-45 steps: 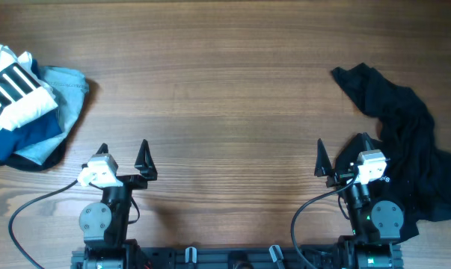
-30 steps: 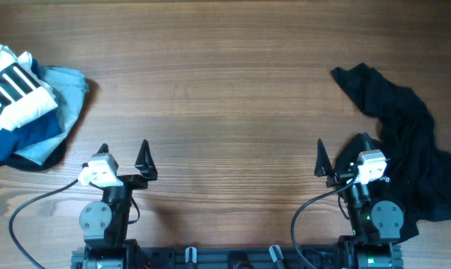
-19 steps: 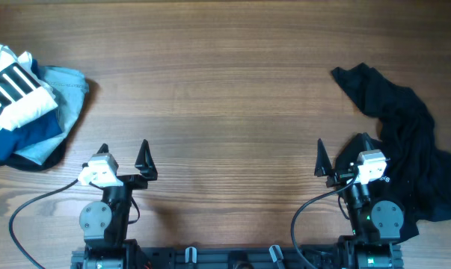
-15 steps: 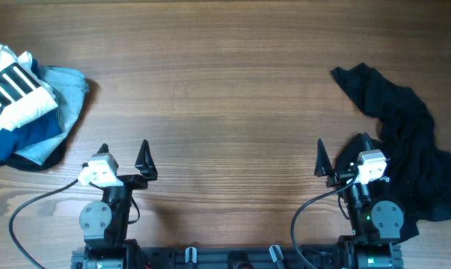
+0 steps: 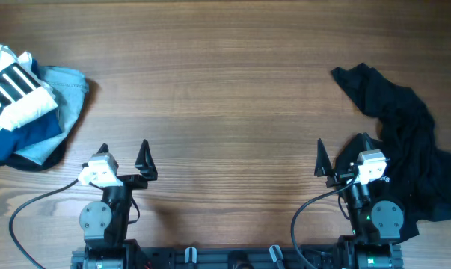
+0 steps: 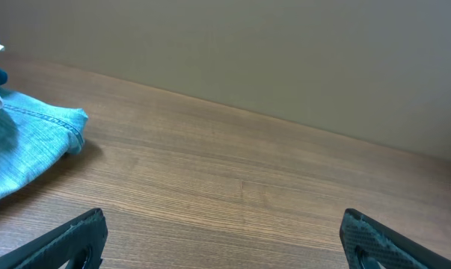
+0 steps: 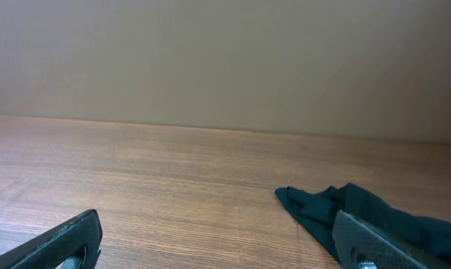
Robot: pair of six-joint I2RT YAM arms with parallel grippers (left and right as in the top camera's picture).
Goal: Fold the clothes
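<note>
Both pincers sit parked at your near edge of the desk (image 5: 225,82), jaws spread wide and holding nothing: the right pincer (image 5: 342,149) and the left pincer (image 5: 123,152).

Starting from the right pincer, the black shirt (image 5: 408,138) lies crumpled just beside its outer finger and runs on ahead of it. Whether the cloth touches that finger I cannot tell. The lower part of the heap lies around the base of that arm.

That is your first risk. If you swing the right arm out, cloth by the base may snag or be dragged along with it. Second, the shirt is bunched in several layers, so a blind pinch is likely to catch more than one, and it won't spread flat. Look for a hem or sleeve edge; the pointed corner ahead of the right pincer (image 7: 296,198) seems the clearest. Third, the left pincer is well apart from the shirt, so it has a long reach across.

Out past the left pincer, ahead and to its outer side, lies a separate pile. Don't take from it by mistake.

Counted:
- two pincers
- one black shirt
- one striped white garment (image 5: 8,86)
- one denim piece (image 5: 69,90)
- one navy piece (image 5: 32,136)
</note>
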